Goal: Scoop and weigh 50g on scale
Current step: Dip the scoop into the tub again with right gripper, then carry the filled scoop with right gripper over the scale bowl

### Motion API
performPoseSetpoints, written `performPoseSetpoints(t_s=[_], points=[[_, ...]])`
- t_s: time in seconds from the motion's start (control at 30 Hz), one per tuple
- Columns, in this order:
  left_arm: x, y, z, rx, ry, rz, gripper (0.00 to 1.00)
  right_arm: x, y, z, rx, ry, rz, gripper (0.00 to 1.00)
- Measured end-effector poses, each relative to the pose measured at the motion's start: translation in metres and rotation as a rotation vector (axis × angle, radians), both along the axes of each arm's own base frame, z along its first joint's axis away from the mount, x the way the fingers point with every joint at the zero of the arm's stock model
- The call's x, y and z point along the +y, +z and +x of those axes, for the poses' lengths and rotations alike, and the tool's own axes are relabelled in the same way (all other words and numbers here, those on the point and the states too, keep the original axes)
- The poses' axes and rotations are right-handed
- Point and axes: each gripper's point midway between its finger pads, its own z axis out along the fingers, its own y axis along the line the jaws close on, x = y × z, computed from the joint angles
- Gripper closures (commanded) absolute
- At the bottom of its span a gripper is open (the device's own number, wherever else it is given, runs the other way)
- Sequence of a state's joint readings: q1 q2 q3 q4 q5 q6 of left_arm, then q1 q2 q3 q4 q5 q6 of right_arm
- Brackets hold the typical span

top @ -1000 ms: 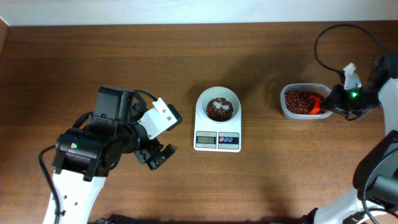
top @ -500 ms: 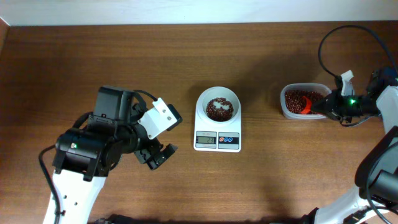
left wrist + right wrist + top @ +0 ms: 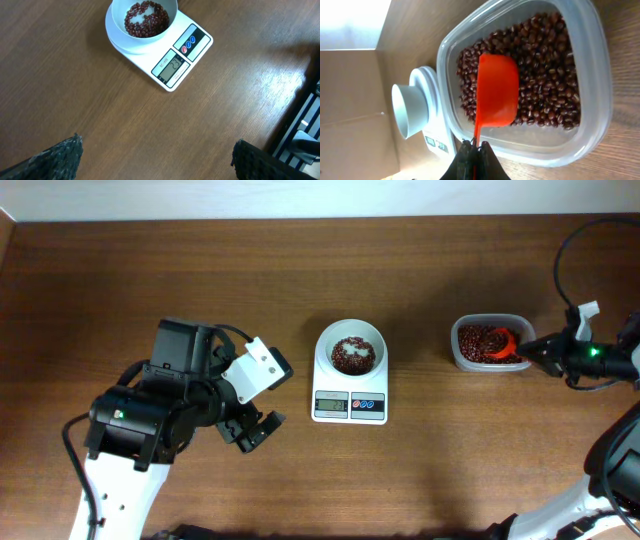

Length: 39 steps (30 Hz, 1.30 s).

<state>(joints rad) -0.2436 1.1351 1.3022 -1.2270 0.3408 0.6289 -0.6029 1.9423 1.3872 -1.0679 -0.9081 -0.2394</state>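
The white scale (image 3: 349, 407) stands mid-table with its round bowl (image 3: 349, 352) holding a small heap of dark red-brown beans (image 3: 352, 356). More beans (image 3: 545, 85) fill the clear tub (image 3: 487, 363) to its right. My right gripper (image 3: 535, 348) reaches in from the right and is shut on the handle of the orange scoop (image 3: 496, 95), whose cup lies on the tub's beans. In the right wrist view the right gripper (image 3: 474, 146) pinches the thin handle. My left gripper (image 3: 250, 430) hangs open over bare wood left of the scale, and the left gripper (image 3: 157, 142) holds nothing.
The left wrist view shows the scale (image 3: 175, 65) and its bowl (image 3: 115, 20) ahead of the open fingers. The tub's rim (image 3: 600, 75) rings the scoop. A black cable (image 3: 570, 240) loops above the right arm. The table's back edge (image 3: 300, 218) runs along the top.
The right arm has turned its gripper almost in place. The scoop has shifted slightly inside the tub. The left arm and the scale have not moved.
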Motion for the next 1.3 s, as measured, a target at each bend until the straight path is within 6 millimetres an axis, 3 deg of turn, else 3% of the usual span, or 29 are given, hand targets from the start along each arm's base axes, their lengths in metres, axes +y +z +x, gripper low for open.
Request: performPoseSetpoints(t_s=[0.33,0.7,0.8,0.97,1.13,1.3], points=[[0.0,0.0,0.0,0.0,0.0,0.0,0.01,-0.028,0.013,-0.009,-0.064,-0.081,0.065,0.96],[0.0,0.0,0.0,0.0,0.0,0.0,0.01,-0.018,0.035,-0.002,-0.144,-0.095,0.192,0.96],[0.0,0.0,0.0,0.0,0.0,0.0,0.01,-0.007,0.04,0.003,-0.158,-0.072,0.216,0.96],[0.0,0.0,0.0,0.0,0.0,0.0,0.01,0.054,0.047,0.015,-0.165,0.083,0.266,0.96],[0.0,0.0,0.0,0.0,0.0,0.0,0.01,0.133,0.052,0.014,-0.151,0.284,0.308,0.96],[0.0,0.0,0.0,0.0,0.0,0.0,0.01,0.181,0.054,0.007,-0.152,0.413,0.325,0.96]])
